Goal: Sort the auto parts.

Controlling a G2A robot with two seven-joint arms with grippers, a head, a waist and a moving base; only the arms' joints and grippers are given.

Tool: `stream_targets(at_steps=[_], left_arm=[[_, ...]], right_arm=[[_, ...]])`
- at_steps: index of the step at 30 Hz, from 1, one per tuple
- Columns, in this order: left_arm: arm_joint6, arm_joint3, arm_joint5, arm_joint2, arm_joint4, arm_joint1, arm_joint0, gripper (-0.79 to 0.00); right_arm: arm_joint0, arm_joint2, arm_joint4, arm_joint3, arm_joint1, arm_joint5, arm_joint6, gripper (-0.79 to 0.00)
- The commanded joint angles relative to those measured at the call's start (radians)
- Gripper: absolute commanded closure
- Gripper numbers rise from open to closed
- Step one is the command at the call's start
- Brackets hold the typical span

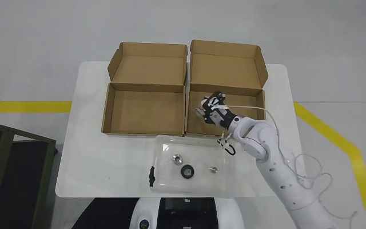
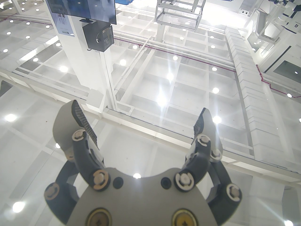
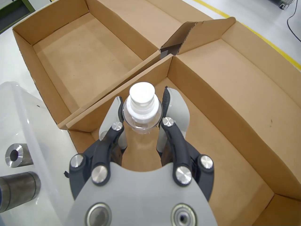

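Observation:
My right gripper [image 3: 142, 109] is shut on a small clear part with a white cap [image 3: 142, 104], held well above the floor of the right cardboard box [image 3: 235, 88]. From above, the right gripper [image 1: 210, 106] hangs over the left part of the right box [image 1: 251, 102]. The left cardboard box [image 1: 143, 109] beside it holds nothing. A clear plastic tray [image 1: 166, 143] at the table's front holds a metal sleeve [image 1: 176, 158], a dark ring [image 1: 187, 170] and a small metal piece [image 1: 214, 169]. My left gripper [image 2: 141, 121] is open, pointing up at the ceiling.
Both boxes have their lids folded back toward the far side of the white table [image 1: 86, 143]. Two metal cylinders [image 3: 17, 155] lie in the tray beside the right box's near wall. A yellow floor line [image 1: 34, 106] runs past the table.

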Motion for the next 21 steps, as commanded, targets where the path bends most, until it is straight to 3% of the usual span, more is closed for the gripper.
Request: stream_targets(at_steps=[1,8,10,12,14,15,16,21], left_arm=[[0.000,0.000,0.000,0.000,0.000,0.000,0.000,-0.785],[0.000,0.000,0.000,0.000,0.000,0.000,0.000,-0.785],[0.000,0.000,0.000,0.000,0.000,0.000,0.000,-0.785],[0.000,0.000,0.000,0.000,0.000,0.000,0.000,-0.785],[0.000,0.000,0.000,0.000,0.000,0.000,0.000,-0.785],[0.000,0.000,0.000,0.000,0.000,0.000,0.000,-0.785],[0.000,0.000,0.000,0.000,0.000,0.000,0.000,-0.785],[0.000,0.000,0.000,0.000,0.000,0.000,0.000,-0.785]], right_arm=[[0.006,-0.006,0.002,0.011,-0.002,0.003,0.003,0.000],[0.030,-0.030,0.012,0.064,-0.011,0.022,0.014,0.000],[0.034,-0.035,0.013,0.072,-0.014,0.026,0.014,-0.065],[0.036,-0.037,0.016,0.076,-0.015,0.027,0.014,-0.265],[0.037,-0.038,0.016,0.079,-0.016,0.029,0.016,-0.382],[0.038,-0.038,0.016,0.079,-0.016,0.030,0.017,-0.668],[0.038,-0.038,0.016,0.079,-0.017,0.029,0.017,-0.785],[0.025,-0.018,0.013,0.039,-0.013,0.023,0.004,-0.785]])
